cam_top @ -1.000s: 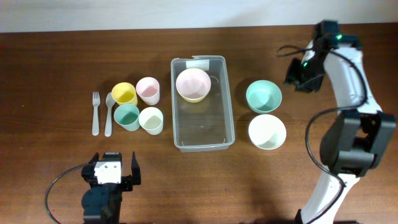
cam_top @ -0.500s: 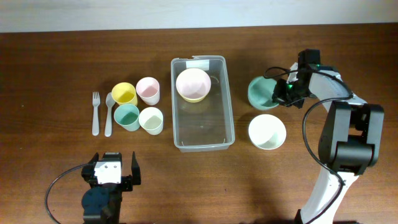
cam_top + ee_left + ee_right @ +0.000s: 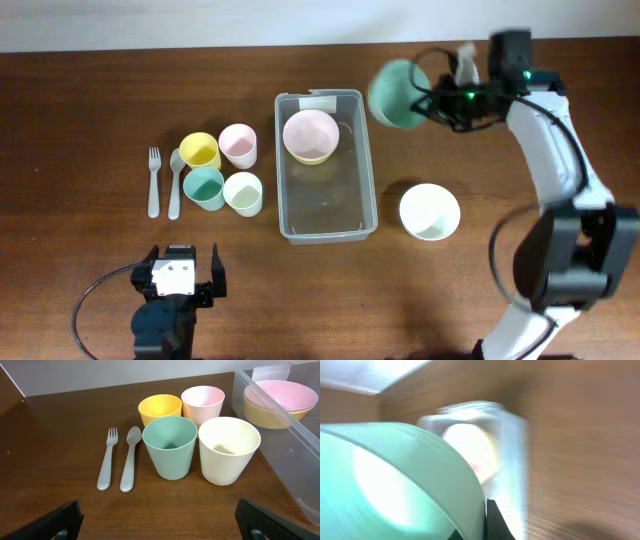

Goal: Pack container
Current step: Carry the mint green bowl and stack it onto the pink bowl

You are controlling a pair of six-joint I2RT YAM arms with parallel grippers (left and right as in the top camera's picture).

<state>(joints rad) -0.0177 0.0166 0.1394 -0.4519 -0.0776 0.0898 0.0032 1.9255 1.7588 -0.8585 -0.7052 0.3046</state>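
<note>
The clear container [image 3: 362, 170] stands mid-table with a pink bowl [image 3: 309, 132] stacked in a yellow bowl at its far end. My right gripper [image 3: 432, 101] is shut on the rim of a green bowl [image 3: 397, 93], held tilted in the air just right of the container's far right corner. The green bowl fills the blurred right wrist view [image 3: 395, 480], with the container [image 3: 512, 460] behind it. My left gripper [image 3: 178, 285] is open and empty near the front left edge; its fingers frame the left wrist view [image 3: 159, 525].
A white bowl [image 3: 430, 211] sits right of the container. Left of it stand yellow [image 3: 199, 151], pink [image 3: 238, 144], green [image 3: 204, 187] and white [image 3: 243, 193] cups, with a grey fork [image 3: 154, 181] and spoon [image 3: 175, 183] beside them.
My right gripper came down to the green bowl, took hold of its rim and lifted it up and left toward the container's far right corner. The left arm has not moved.
</note>
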